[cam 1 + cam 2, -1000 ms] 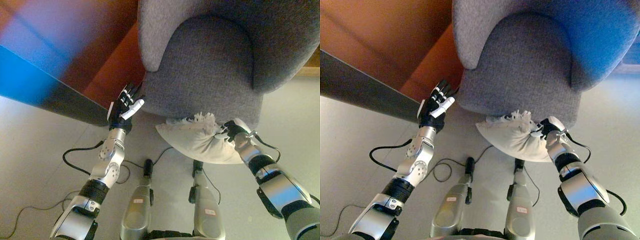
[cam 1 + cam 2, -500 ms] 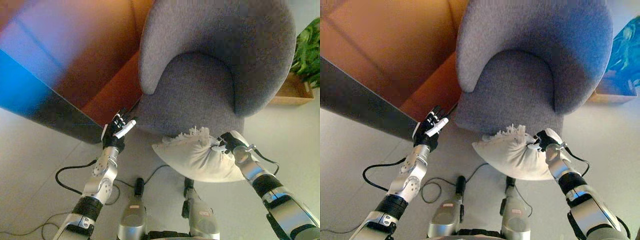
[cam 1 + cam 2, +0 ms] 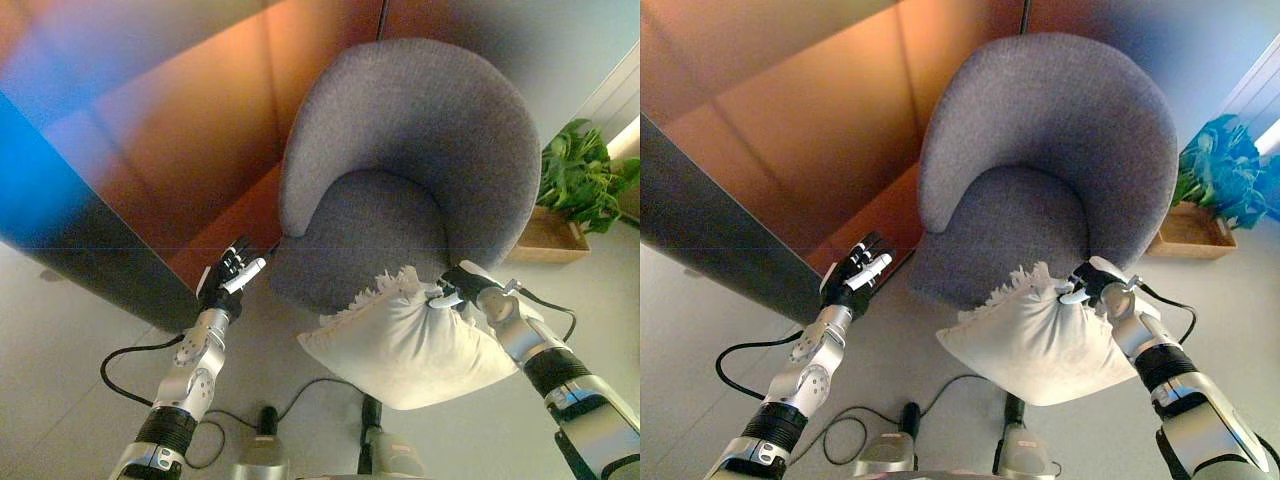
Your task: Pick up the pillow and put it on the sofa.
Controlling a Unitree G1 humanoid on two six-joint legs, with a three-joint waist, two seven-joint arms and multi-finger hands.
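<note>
**Robot carries a pillow toward a grey armchair**

Nearest the viewer, a pale cream pillow (image 3: 410, 345) with a frilled fringe along its upper edge hangs clear of the floor, just in front of the seat. The robot's right hand (image 3: 458, 288) pinches it at its upper right corner, fingers curled into the cloth, so the pillow droops down and to the left from that one hold. The left hand (image 3: 228, 281) is raised at the left of the scene, holding nothing, its fingers fairly straight and relaxed; it hovers near the seat's left front edge, and whether it touches the upholstery cannot be told.

Beyond the pillow stands the sofa (image 3: 420, 150) — a single round grey tub chair with a curved back and an empty seat. Behind it runs an orange-brown wall panel (image 3: 200, 130). At the far right, a green plant (image 3: 585, 180) sits in a wooden box.

The pickup looks done; the carrying step is in hand. The next move likely calls for lifting the pillow over the seat's front edge, then releasing it.

Counted: one pillow, one chair, one plant, two robot hands.
</note>
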